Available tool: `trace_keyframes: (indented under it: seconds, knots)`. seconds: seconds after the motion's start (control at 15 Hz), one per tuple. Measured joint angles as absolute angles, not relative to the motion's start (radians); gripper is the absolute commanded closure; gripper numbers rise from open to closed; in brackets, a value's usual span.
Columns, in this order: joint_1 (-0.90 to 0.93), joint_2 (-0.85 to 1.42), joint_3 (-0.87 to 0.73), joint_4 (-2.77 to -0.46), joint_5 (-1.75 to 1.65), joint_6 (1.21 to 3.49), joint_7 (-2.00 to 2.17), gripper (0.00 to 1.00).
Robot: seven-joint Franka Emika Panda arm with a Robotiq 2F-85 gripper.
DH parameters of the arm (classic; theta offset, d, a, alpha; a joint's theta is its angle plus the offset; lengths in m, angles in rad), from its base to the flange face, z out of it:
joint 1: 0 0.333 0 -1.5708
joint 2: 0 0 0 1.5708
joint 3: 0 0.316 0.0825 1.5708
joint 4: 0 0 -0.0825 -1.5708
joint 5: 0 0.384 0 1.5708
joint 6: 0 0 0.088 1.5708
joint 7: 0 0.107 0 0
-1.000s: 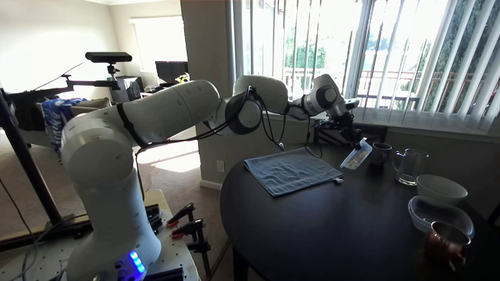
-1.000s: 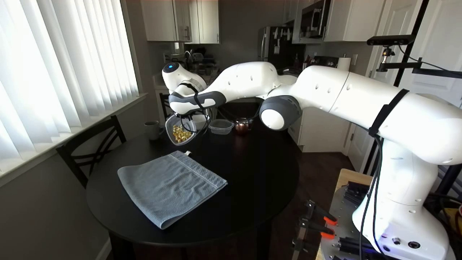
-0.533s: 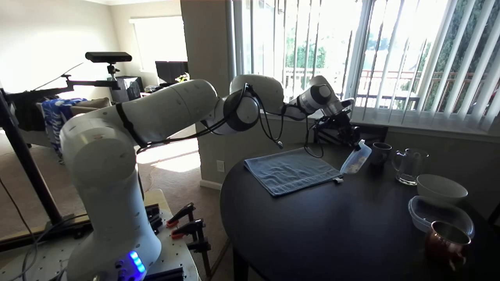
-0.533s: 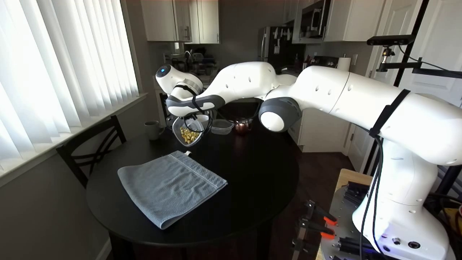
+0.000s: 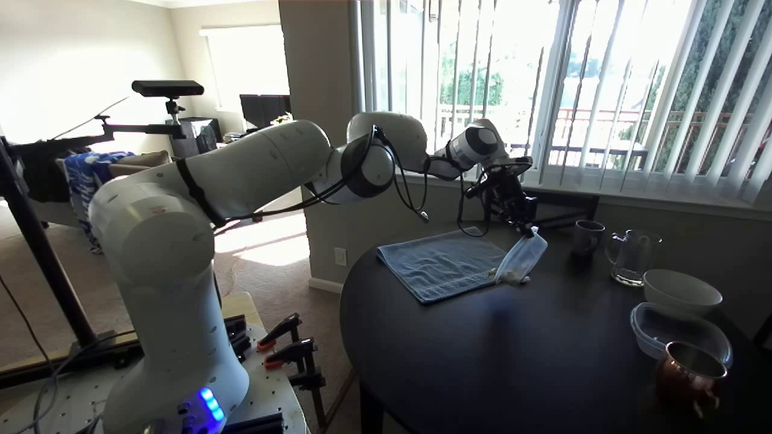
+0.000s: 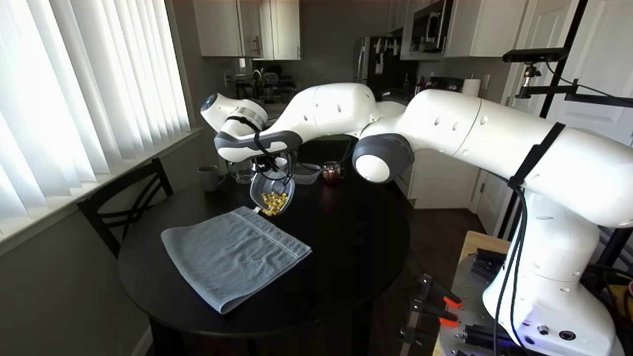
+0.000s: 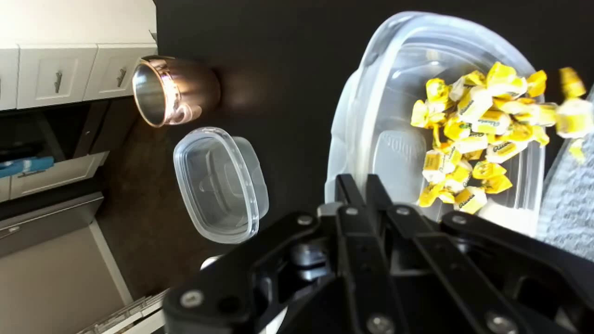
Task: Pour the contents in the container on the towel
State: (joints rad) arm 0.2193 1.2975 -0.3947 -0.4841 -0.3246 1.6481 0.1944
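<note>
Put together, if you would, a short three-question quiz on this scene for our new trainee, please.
1. What is the gripper holding?
2. True or false: what it holds is level.
3. What colour is the towel: (a) red, (b) grey-blue or (c) yellow?

Key:
1. A plastic tub with wrapped candies in it.
2. False: it is tilted, with some candies past its rim.
3. (b).

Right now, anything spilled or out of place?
Pour looks off-centre: the claw holds the tub tilted at the edge of the towel, and blurred candies are spilling out there. Some could land on the table.
</note>
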Motion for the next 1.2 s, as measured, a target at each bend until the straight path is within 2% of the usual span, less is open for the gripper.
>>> trace_keyframes:
  seconds: [0.27,0.67,1.2]
  knots:
    - [0.233,1.314,-0.370,-0.400,-0.365,1.452,0.108,0.96]
    - [0.273,1.317,-0.368,-0.367,-0.388,1.279,0.054,0.96]
    - [0.332,1.378,-0.421,-0.367,-0.559,1.460,0.256,0.96]
